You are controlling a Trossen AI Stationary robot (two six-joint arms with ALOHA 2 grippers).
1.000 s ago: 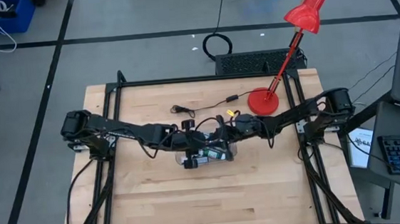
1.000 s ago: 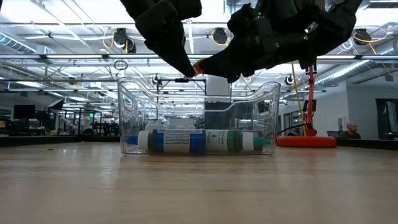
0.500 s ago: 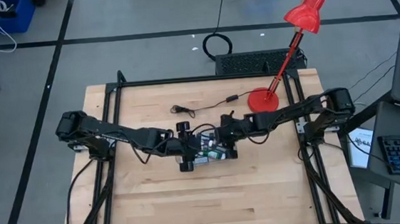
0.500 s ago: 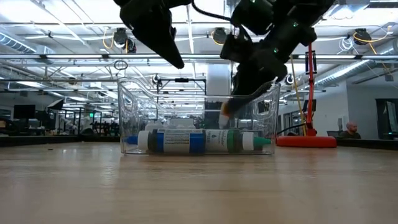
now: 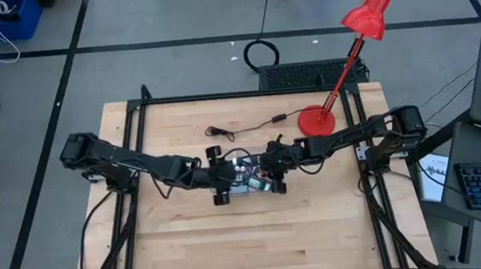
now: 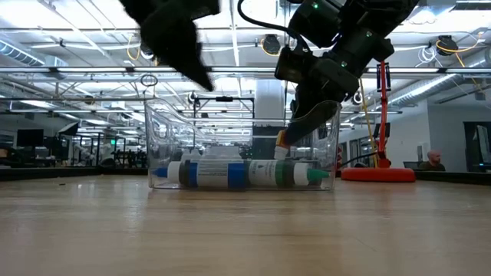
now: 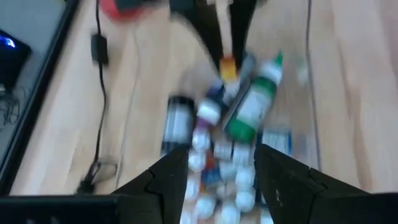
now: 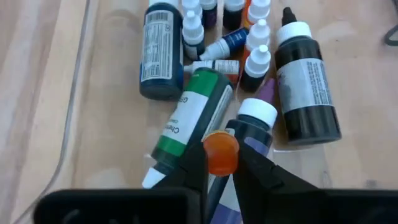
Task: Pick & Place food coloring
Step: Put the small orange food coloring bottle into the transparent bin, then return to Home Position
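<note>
Overhead view straight down on whole worktop, far off. Low view level with worktop surface, facing room, close to clear tub. Wrist views look down from opposite ends, close on bottles inside tub. All four share that tub.

Matt pale wood table — clear glossy plastic tub, smooth plastic bottles.

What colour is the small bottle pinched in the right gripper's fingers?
Orange. The small bottle sits between the right gripper fingers, clearest in the right wrist view.
</note>
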